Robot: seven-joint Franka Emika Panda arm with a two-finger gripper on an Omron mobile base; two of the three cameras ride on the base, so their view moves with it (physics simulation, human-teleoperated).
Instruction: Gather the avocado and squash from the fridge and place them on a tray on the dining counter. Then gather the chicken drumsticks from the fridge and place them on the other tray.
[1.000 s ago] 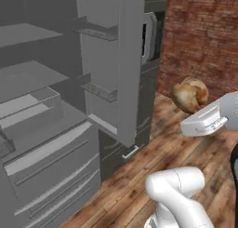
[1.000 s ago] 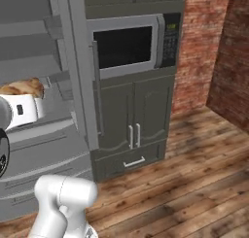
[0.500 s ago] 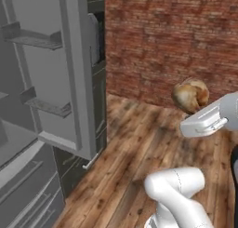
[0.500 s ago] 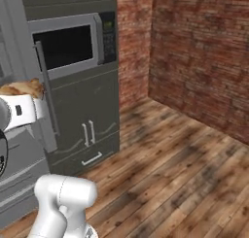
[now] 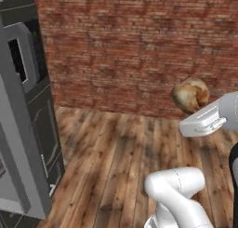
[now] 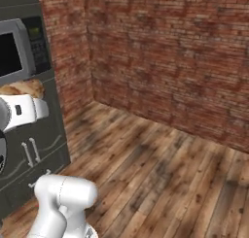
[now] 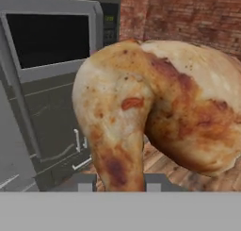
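To the left of my jaws (image 7: 116, 180) stands the microwave (image 7: 49, 34) in its dark cabinet. My jaws are clamped on the narrow end of a chicken drumstick (image 7: 155, 107), its fat end carried high above the wooden floor (image 5: 125, 152), likely for travel; a brick wall (image 6: 185, 52) lies right.

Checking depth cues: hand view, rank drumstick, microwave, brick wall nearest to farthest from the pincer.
1. Drumstick: in the pincer, its narrow end between the fingertips.
2. Microwave: beyond, upper left, in the dark cabinet column.
3. Brick wall: upper right; it looks farthest, though not by much.
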